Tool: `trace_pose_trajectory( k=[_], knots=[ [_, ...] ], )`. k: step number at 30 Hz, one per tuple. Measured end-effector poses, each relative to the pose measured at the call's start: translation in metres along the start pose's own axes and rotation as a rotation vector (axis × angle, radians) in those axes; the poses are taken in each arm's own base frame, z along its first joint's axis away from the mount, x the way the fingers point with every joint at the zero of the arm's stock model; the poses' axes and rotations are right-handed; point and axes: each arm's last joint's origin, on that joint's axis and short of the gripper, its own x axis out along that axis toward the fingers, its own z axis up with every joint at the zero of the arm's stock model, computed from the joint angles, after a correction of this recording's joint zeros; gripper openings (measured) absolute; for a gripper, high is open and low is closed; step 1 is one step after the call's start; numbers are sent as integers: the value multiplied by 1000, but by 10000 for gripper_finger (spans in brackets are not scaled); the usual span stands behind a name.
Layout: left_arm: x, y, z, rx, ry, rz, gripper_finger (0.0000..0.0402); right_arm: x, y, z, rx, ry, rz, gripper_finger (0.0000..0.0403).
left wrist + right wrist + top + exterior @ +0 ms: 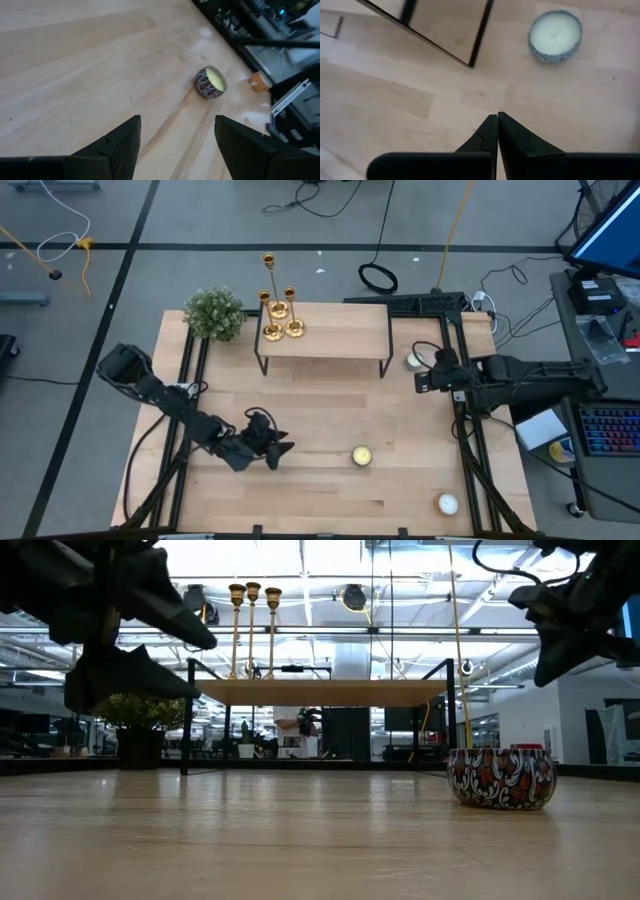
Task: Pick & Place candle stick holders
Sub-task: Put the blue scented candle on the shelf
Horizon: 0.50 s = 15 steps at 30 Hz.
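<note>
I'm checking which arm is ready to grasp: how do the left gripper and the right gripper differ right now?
The left gripper has its fingers spread apart with nothing between them; the right gripper has its fingers pressed together. The left gripper hangs over the table's front left part, pointing toward the patterned candle tin; the right gripper is at the table's right edge near the white candle and the raised shelf's leg. Both are dark, two-fingered and empty.

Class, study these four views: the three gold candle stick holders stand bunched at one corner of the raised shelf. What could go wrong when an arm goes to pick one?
1. The candle stick holders stand tightly clustered; fingers closing on one would likely knock a neighbour over.
2. They sit near the shelf edge, beside the plant, so a nudge might tip one off.
3. The left tool, open, is far away; its path passes the raised shelf's front left leg.
</note>
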Motion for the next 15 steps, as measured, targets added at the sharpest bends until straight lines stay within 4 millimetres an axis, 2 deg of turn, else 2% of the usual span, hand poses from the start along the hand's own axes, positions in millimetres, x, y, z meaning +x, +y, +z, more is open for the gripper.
trace_pose_trajectory(
  k=[5,15],
  knots=[
    [-1,5,-1,-2,-26,-58,253,1,5,4,-31,-26,45,4],
    [-1,5,-1,18,-25,-56,253,-1,17,8,-205,-89,156,4]
  ],
)
